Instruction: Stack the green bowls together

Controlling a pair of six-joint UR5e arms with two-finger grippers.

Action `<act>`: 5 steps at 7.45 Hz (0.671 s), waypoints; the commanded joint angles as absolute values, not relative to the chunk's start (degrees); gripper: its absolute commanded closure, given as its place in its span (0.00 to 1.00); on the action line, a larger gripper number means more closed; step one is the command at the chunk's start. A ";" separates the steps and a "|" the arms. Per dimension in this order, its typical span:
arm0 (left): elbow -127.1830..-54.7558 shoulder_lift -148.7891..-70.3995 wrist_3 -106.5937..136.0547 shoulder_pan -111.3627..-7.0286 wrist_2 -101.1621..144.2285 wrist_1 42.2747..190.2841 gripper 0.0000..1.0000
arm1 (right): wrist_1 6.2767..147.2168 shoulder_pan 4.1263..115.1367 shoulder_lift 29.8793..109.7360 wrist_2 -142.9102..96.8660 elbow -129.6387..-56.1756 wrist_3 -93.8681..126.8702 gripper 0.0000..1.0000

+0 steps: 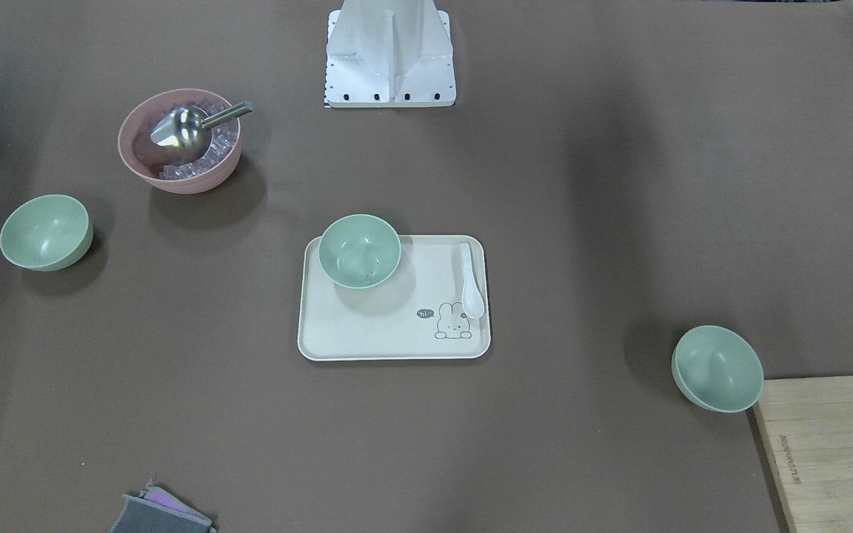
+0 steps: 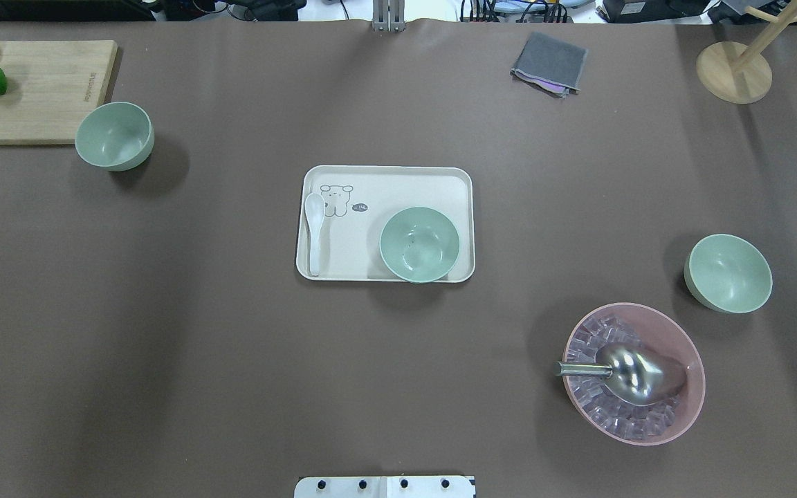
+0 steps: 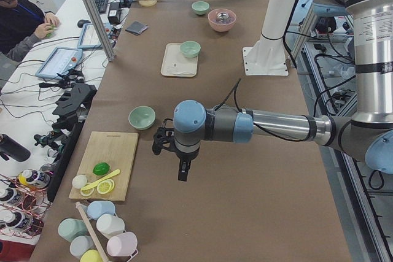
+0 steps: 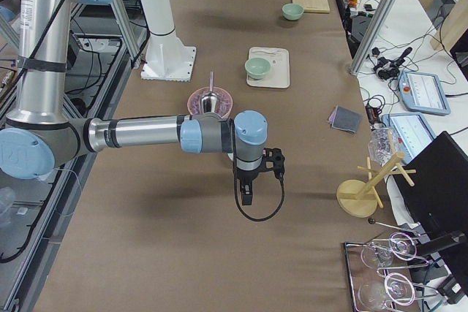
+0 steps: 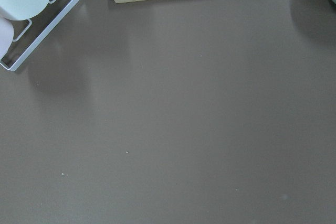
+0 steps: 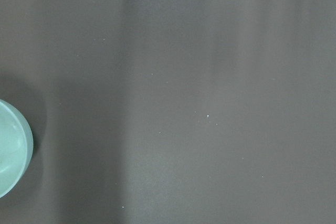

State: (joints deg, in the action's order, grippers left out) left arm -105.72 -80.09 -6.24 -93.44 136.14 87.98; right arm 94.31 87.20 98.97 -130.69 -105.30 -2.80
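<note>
Three pale green bowls stand apart on the brown table. One green bowl (image 2: 114,135) sits beside the cutting board, one (image 2: 419,244) on the cream tray (image 2: 398,181), one (image 2: 728,272) beyond the pink bowl. Neither arm reaches into the overhead or front views. In the exterior left view my left gripper (image 3: 183,175) hangs over bare table short of the board-side bowl (image 3: 142,117). The exterior right view has my right gripper (image 4: 246,196) hanging over bare table. I cannot tell whether either is open or shut. A bowl's rim (image 6: 10,150) edges the right wrist view.
A pink bowl (image 2: 634,373) holds ice and a metal scoop. A white spoon (image 2: 314,232) lies on the tray. The cutting board (image 2: 32,90) carries a lime and lemon slices. A grey cloth (image 2: 549,63), wooden stand (image 2: 734,71) and cup rack (image 3: 98,231) stand around.
</note>
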 commanded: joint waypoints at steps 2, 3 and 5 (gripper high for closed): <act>-105.47 -79.71 -6.42 -93.43 136.06 89.38 0.02 | 94.31 87.19 99.05 -130.69 -105.29 -2.72 0.00; -105.64 -80.33 -6.50 -93.34 136.05 89.47 0.02 | 94.31 87.19 98.97 -130.69 -105.38 -2.72 0.00; -105.21 -81.47 -6.68 -93.34 136.05 93.93 0.02 | 94.22 86.31 98.88 -130.87 -107.65 -2.64 0.00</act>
